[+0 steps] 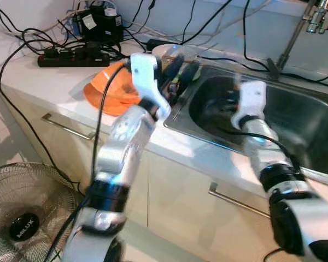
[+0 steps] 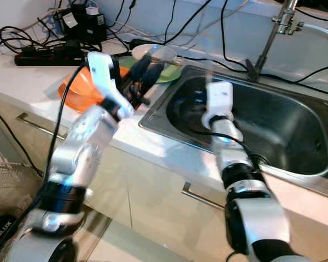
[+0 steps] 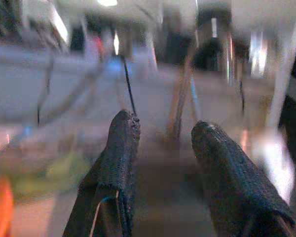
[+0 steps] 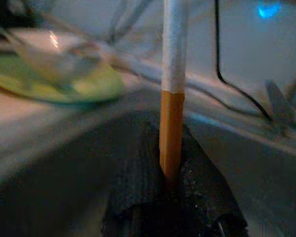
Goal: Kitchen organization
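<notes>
Steel sink (image 2: 295, 136) is set into the white counter (image 1: 54, 82); its basin is dark, contents not discernible apart from the right arm reaching in. Orange bowl (image 1: 112, 93) sits on the counter just left of the sink, with a green plate (image 2: 167, 73) and a clear glass dish (image 2: 153, 53) behind it; a brown-handled utensil lies across the dish. Right gripper (image 4: 172, 182) is positioned over the basin, fingers clamped on a thin stick (image 4: 171, 89), orange-tan at the lower part, white above, held upright. Left gripper (image 3: 163, 148) is held above the sink's left rim beside the bowl, fingers parted, nothing between them. Power strip (image 1: 71, 56) and cables lie at the back.
</notes>
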`<state>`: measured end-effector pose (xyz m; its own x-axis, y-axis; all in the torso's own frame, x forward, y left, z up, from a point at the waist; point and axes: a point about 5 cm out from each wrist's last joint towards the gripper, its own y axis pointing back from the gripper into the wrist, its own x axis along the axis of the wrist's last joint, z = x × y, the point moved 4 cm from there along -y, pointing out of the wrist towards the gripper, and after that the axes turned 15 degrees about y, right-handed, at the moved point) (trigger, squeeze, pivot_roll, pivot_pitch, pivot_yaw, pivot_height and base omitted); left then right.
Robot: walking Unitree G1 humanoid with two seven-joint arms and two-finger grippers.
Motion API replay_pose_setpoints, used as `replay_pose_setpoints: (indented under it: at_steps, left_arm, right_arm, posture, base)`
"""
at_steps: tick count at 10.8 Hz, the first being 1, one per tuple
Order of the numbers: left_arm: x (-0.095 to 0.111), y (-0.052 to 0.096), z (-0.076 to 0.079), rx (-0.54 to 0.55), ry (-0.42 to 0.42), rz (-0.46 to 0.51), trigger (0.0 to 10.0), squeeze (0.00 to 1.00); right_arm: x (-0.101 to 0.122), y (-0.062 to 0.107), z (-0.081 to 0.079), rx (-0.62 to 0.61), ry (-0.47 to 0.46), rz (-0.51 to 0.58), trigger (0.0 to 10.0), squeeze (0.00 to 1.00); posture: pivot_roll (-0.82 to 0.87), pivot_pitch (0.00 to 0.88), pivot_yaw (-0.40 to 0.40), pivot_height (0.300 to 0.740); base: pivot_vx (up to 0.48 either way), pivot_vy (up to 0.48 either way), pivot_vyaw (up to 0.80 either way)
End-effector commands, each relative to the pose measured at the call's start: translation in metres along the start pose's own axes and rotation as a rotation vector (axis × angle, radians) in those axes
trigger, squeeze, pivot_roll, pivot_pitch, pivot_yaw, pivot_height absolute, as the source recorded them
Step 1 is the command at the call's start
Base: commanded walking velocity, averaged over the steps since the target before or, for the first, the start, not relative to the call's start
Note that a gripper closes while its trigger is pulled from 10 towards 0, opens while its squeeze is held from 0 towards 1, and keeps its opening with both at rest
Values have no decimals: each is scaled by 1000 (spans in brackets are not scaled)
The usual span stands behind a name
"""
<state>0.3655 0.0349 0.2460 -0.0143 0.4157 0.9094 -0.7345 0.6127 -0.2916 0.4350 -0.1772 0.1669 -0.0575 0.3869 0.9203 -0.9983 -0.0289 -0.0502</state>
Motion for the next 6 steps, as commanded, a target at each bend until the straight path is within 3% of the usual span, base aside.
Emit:
replay_pose_setpoints:
  at_steps: [1, 3, 4, 6]
  left_arm:
    - [-24, 4, 3, -16, -3, -104, 10000, 0]
    - [-67, 23, 5, -47, -47, -296, 10000, 0]
    - [-79, 30, 7, -60, -42, -350, 10000, 0]
    - [-86, 34, 6, -46, -19, -368, 10000, 0]
  right_arm:
    - [1, -4, 8, -15, 26, -29, 10000, 0]
    - [-15, -2, 7, -24, 53, -140, 10000, 0]
    - [-21, -1, 3, -10, 67, -171, 10000, 0]
    - [-29, 1, -2, 10, 79, -224, 10000, 0]
  posture:
    - [227, 22, -50, 725]
    - [231, 25, -51, 725]
    - [234, 23, -51, 725]
    - [235, 12, -50, 725]
  base:
    - [0, 0, 0]
    - [0, 0, 0]
    - [0, 0, 0]
    - [0, 0, 0]
